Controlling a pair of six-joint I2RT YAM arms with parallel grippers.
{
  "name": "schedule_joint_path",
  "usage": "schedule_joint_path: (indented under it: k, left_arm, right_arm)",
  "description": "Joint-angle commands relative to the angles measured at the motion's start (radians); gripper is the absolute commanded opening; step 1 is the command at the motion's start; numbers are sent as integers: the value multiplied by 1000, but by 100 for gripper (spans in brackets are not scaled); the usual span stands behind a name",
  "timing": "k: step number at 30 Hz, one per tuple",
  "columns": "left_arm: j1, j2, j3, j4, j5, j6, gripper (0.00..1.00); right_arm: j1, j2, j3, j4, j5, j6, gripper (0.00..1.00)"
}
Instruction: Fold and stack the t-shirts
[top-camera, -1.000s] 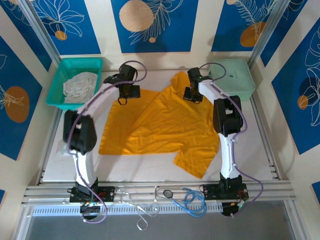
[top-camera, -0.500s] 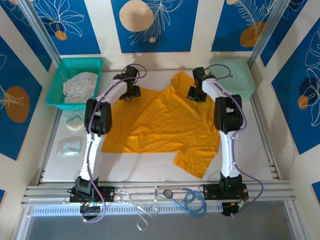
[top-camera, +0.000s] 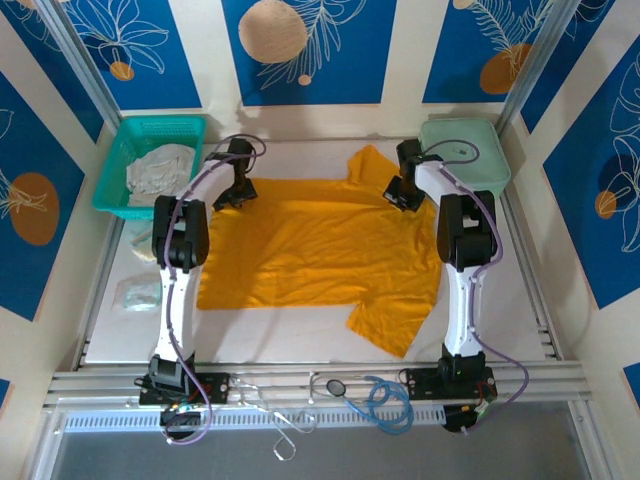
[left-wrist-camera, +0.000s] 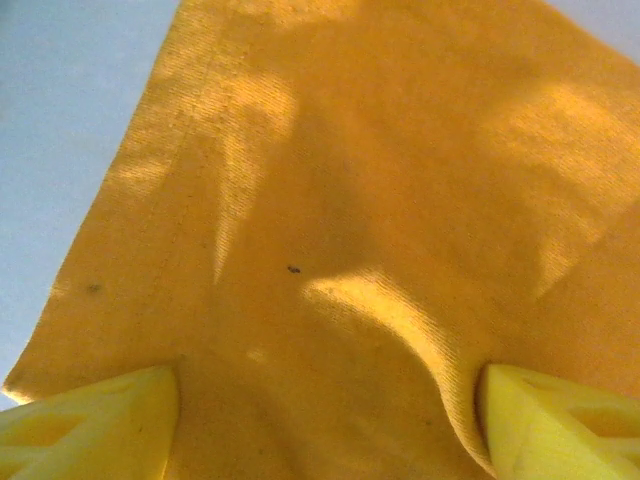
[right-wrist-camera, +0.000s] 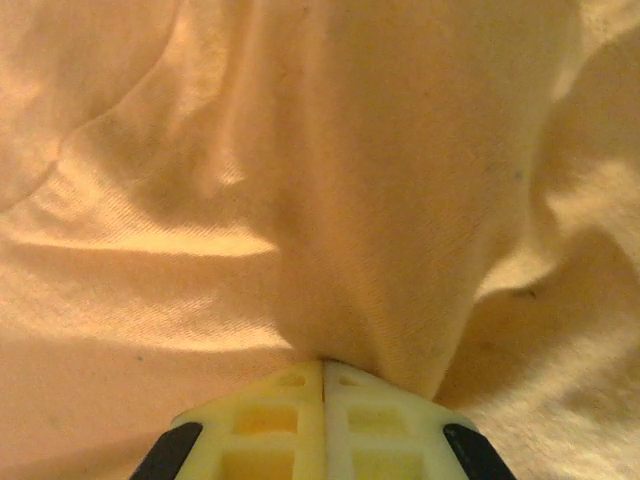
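Our right fingers (right-wrist-camera: 380, 450) pinch the shirt (top-camera: 320, 240) at its far edge while our left fingers (left-wrist-camera: 95, 425) gape over its corner, so lifting now may drag it askew across the table (top-camera: 300, 335).

no legible text, labels, brands, numbers or signs on anything

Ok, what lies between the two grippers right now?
In the top view, only the orange t-shirt spans the stretch from left gripper to right gripper.
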Motion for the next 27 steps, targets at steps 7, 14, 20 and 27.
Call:
schedule_joint_path:
  k: [7, 14, 20, 27]
  left_arm:
    - [14, 24, -4, -32, 37, 23, 88]
    - [-12, -96, 73, 13, 148, 124, 100]
    - [-51, -385, -33, 16, 159, 178, 99]
    - [-78, -820, -564, -31, 191, 141, 97]
  right_arm:
    - [-6, -39, -77, -52, 6, 36, 0]
    - [32, -139, -8, -49, -33, -146, 12]
    - [83, -361, -167, -67, 3, -223, 32]
    - [134, -634, -577, -74, -42, -158, 32]
